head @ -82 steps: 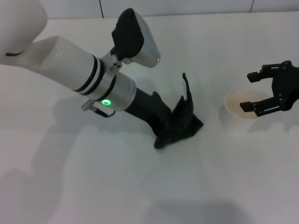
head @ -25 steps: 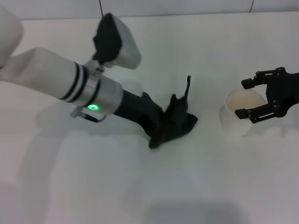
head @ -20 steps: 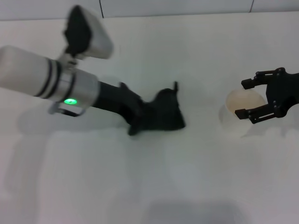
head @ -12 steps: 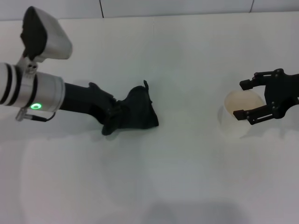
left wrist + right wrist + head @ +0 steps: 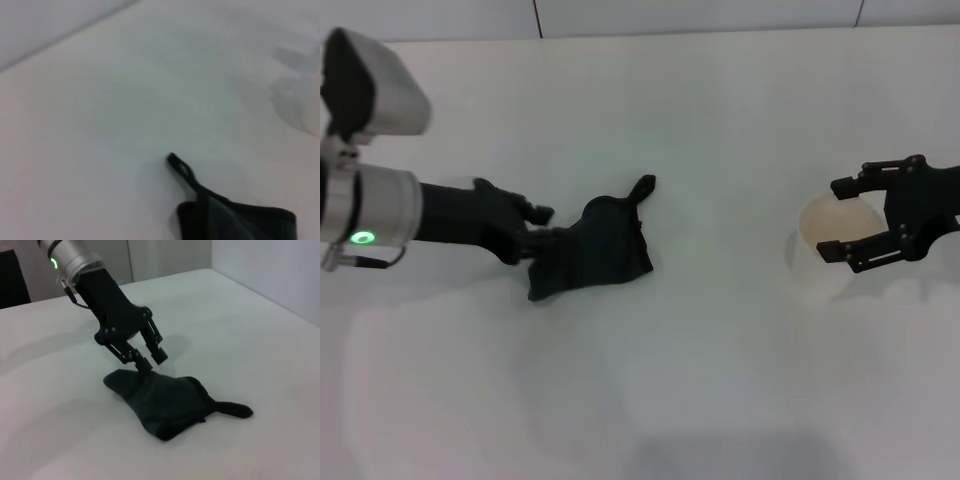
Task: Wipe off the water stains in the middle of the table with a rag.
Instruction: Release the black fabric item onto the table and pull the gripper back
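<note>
- My left end effector [image 5: 542, 226] sits low over the table [image 5: 700, 380], its fingers [image 5: 159, 354] nearly closed and gripping nothing; one tip is just at the near edge of the rag [image 5: 592, 257].
- The rag lies directly in front of those fingers, flat on the table: a dark, crumpled cloth heaped in soft folds, with a narrow loop-like tail [image 5: 186, 172] sticking out on the side away from my left end effector.
- No orange-brown puddle shows on the white table surface around the rag.
- My right end effector [image 5: 842, 218] is well apart from the rag, off to my right, its fingers parted and empty, hovering around the rim of a pale cup [image 5: 825, 240].
</note>
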Available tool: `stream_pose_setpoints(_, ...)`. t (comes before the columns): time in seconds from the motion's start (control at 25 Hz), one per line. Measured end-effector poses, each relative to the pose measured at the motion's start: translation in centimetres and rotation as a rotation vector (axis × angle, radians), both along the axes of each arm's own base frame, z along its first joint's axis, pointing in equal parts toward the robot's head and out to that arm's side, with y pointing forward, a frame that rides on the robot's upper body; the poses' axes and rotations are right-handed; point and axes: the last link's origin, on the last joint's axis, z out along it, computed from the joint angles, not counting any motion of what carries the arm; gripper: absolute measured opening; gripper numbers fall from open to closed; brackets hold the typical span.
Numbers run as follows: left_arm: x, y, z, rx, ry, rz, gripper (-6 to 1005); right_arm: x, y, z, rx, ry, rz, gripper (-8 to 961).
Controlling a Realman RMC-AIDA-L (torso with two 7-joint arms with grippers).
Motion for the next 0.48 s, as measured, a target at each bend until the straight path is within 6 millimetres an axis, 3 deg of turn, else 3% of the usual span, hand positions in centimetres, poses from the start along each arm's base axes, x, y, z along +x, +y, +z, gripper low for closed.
stream_pose_setpoints(0.16, -0.7, -0.6, 1.4, 0.006, -0.045, -0.027, 285, 0.2, -0.1, 0.0, 0.004, 0.017, -0.005, 870)
stream_pose_setpoints(0.28, -1.4, -1.4, 2.8, 0.017, -0.098, -0.057, 461, 0.3, -0.3, 0.0, 0.01, 0.022, -0.003, 869)
stream_pose_setpoints(0.48, -2.5, -2.8, 5.0, 0.047, -0.162, -0.127, 461, 0.3, -0.4, 0.1, 0.019, 0.041, 0.004, 869)
